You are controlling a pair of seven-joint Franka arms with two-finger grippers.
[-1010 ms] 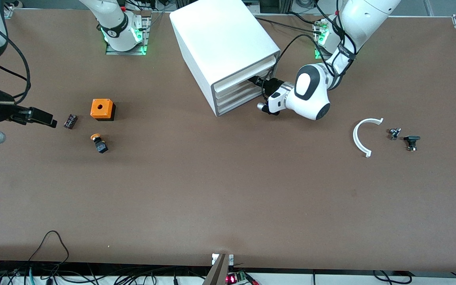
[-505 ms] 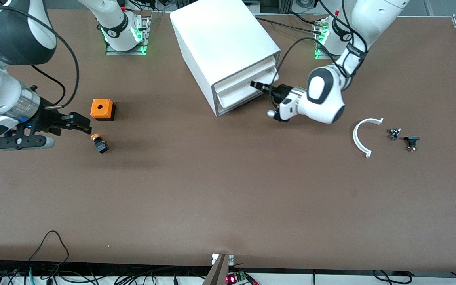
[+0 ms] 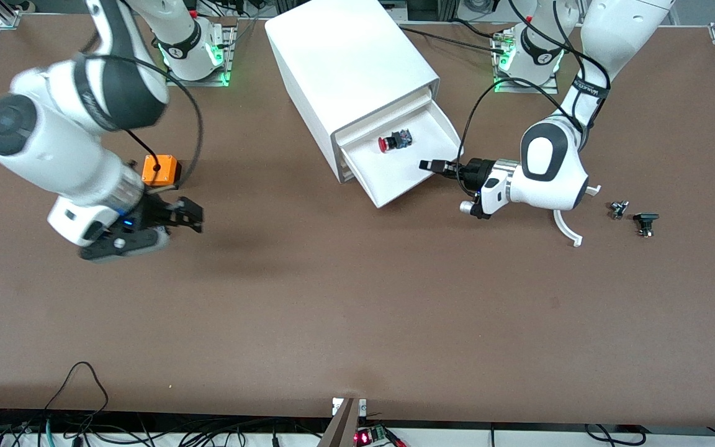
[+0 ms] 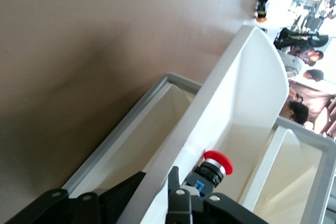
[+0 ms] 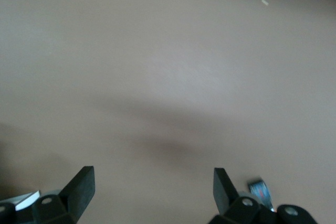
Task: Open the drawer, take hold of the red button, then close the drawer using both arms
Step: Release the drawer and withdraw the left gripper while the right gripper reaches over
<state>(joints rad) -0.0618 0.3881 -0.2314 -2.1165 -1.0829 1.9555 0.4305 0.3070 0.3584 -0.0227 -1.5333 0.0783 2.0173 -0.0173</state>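
Drawer (image 3: 416,177) of the white cabinet (image 3: 345,56) stands pulled out toward the front camera, and the button (image 3: 395,142) lies on its side inside it, red cap toward the right arm's end of the tabletop (image 3: 357,323); my left gripper (image 3: 431,165) sits at about the middle of the drawer's front, and in the left wrist view my fingers (image 4: 176,195) straddle the thin front wall, narrow and pinching it; my right gripper (image 3: 187,214) hangs over the tabletop near the orange cube (image 3: 160,171), its fingers (image 5: 81,184) spread wide and empty. To my judgement the opening is as good as done and the grab comes next; I should keep the left hold steady so the drawer does not slide, bring the right arm across and down over the button, turn the wrist so the fingers close across the black body rather than the round cap, and stay clear of the drawer's side walls.
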